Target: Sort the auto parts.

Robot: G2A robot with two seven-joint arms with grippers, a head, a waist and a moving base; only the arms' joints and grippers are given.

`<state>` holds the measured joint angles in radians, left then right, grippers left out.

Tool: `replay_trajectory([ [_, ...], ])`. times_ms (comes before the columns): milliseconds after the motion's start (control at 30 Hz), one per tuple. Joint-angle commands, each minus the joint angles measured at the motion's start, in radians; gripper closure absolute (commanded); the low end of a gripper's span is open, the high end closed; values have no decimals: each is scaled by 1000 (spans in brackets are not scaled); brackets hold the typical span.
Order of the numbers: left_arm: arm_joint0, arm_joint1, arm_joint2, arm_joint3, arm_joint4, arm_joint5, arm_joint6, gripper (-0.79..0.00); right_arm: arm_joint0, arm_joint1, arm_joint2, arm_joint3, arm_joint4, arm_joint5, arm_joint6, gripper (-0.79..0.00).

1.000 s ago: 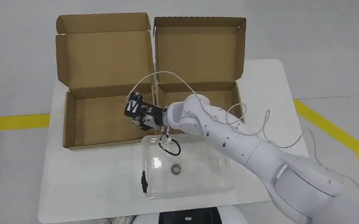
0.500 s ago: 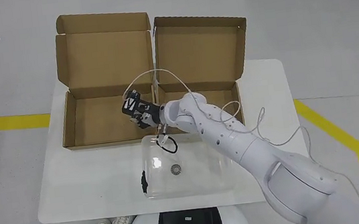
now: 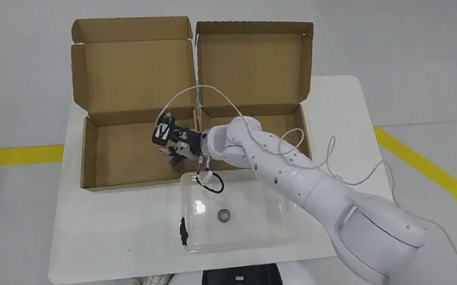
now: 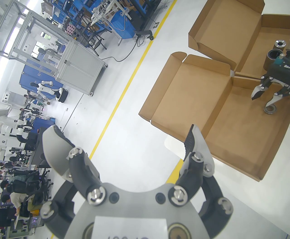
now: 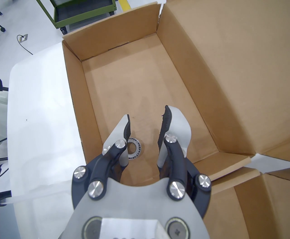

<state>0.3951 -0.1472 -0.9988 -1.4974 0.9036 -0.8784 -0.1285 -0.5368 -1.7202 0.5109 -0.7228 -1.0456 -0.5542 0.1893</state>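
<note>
While our right gripper [image 5: 147,115] is hanging spread and empty just above the bearing [image 5: 134,152] lying on the cardboard box [image 3: 89,164] floor, we are judging that part sorted, with a metal ring [image 3: 224,217] awaiting us in the clear bin [image 3: 265,228].

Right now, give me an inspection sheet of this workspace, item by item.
Surface: white rounded table carrying two boxes and a bin.
Job's things: small metal bearing ring on the floor of the left open cardboard box; two short cylinders in the right open cardboard box; another metal ring in the clear plastic bin.
Clutter: nothing seen.
Grippers: right gripper over the bearing ring, jaws open; left gripper jaws open, empty.
Cables: thin white cable looping along the right arm.
Surroundings: yellow floor lines.
</note>
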Motion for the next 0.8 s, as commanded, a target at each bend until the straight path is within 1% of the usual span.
replay_trajectory([
  [0,0,0,0,0,0,0,0,-785,-10,9,8,-33,-21,-4,-1,-274],
  [200,0,0,0,0,0,0,0,-785,-70,54,52,-196,-89,-17,28,-292],
  [400,0,0,0,0,0,0,0,-785,-177,116,132,-417,-145,-57,87,-311],
  [467,0,0,0,0,0,0,0,-785,-219,138,166,-487,-155,-91,105,-317],
  [533,0,0,0,0,0,0,0,-785,-259,160,199,-541,-154,-151,125,-336],
  [567,0,0,0,0,0,0,0,-785,-275,171,218,-559,-157,-174,139,-360],
  [667,0,0,0,0,0,0,0,-785,-330,200,269,-627,-159,-259,152,-388],
  [733,0,0,0,0,0,0,0,-785,-369,220,307,-671,-174,-293,163,-437],
  [767,0,0,0,0,0,0,0,-785,-391,229,324,-697,-179,-307,168,-449],
])
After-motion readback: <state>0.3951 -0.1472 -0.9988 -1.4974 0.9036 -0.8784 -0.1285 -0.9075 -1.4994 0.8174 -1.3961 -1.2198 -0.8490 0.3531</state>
